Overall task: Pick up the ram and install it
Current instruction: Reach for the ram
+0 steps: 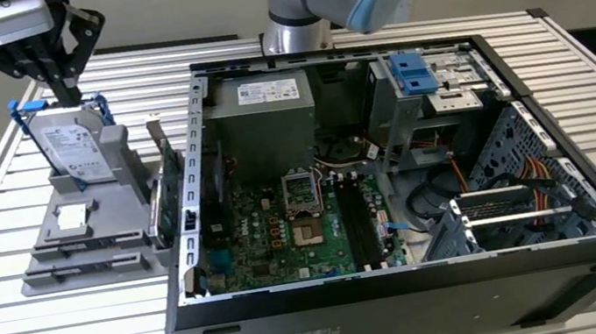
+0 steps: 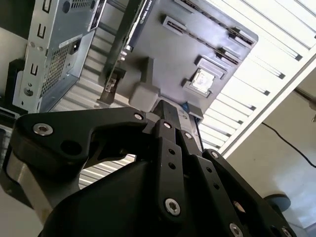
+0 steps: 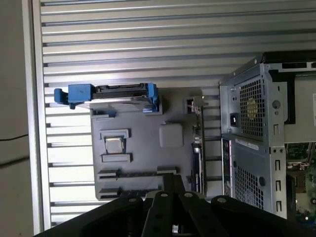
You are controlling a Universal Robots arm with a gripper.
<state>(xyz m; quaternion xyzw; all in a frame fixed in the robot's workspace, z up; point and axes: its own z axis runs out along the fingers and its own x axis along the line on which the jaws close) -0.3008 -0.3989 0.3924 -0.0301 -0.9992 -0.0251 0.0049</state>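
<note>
Hand [image 1: 67, 95]: fingers pressed together, nothing between them; hangs above hard drive [image 1: 71, 139] end of gray holder [image 1: 116, 154]. Ram [image 1: 91, 245]: seemingly thin dark strip in slot at holder's opposite end, ungrasped. Step: pickup not yet begun. Need: fingers parted, lined up along strip's narrow edge.

Ext. cam: high up, tilted down, mid-range, over PC case [image 1: 413, 300] & grey fixture [image 1: 77, 273]. Both wrist cams: behind gripper [image 2: 168, 112], looking past it, close on same fixture below.
</note>
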